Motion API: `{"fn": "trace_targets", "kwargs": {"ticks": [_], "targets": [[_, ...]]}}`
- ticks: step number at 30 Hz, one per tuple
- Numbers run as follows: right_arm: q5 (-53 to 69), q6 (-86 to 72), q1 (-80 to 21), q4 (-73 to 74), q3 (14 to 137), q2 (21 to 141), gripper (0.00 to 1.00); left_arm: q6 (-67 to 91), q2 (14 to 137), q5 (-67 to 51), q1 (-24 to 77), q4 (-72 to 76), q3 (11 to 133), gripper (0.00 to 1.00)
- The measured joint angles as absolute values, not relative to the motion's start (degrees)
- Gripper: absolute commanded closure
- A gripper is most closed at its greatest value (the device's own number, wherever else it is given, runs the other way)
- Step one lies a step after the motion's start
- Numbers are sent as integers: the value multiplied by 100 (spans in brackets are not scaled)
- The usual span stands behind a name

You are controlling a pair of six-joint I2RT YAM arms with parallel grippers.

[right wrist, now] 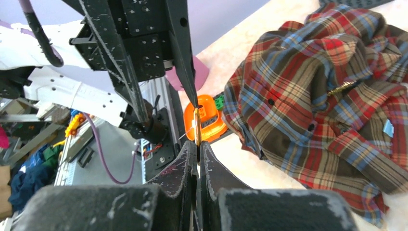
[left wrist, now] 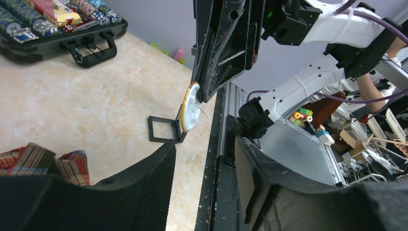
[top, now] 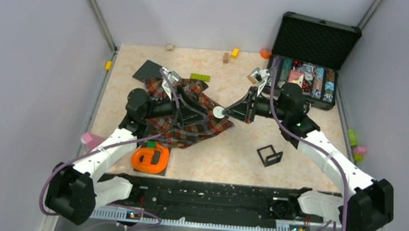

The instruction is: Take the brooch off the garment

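Looking down: right fingers [top: 239, 108] pinched the brooch [top: 219, 112] just beside the shirt [top: 201, 132]. Left wrist: left fingers [left wrist: 154, 183] stood partly apart, holding nothing, brooch beyond them. Right wrist: brooch sat edge-on between closed fingers, shirt rumpled alongside.

- The garment [top: 207, 128], centre left: tartan checks of red, dark green and navy, crossed by thin yellow and light-blue lines.
- The brooch [top: 218, 112], centre: whitish face with a yellow-gold rim.
- The table [top: 232, 151]: pale peach-beige marbling.
- The case [top: 316, 41], upper right: black, holding rows of multicoloured striped chips.
- The plastic piece [top: 151, 158], lower left: bright orange.
- The small square frame [top: 269, 154], right of centre: black.
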State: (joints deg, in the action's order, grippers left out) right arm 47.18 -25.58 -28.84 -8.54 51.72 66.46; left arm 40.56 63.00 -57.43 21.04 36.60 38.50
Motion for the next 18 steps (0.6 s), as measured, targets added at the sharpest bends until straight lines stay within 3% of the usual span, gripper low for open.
{"fn": "trace_targets", "kwargs": {"ticks": [11, 18], "targets": [[4858, -2528, -3205, -701, 5441, 6831, 100, 3986, 6364, -5835, 2180, 3656, 3859, 51], [4901, -2532, -3284, -683, 5441, 6834, 100, 3885, 6375, -5817, 2187, 3472, 3874, 61]]}}
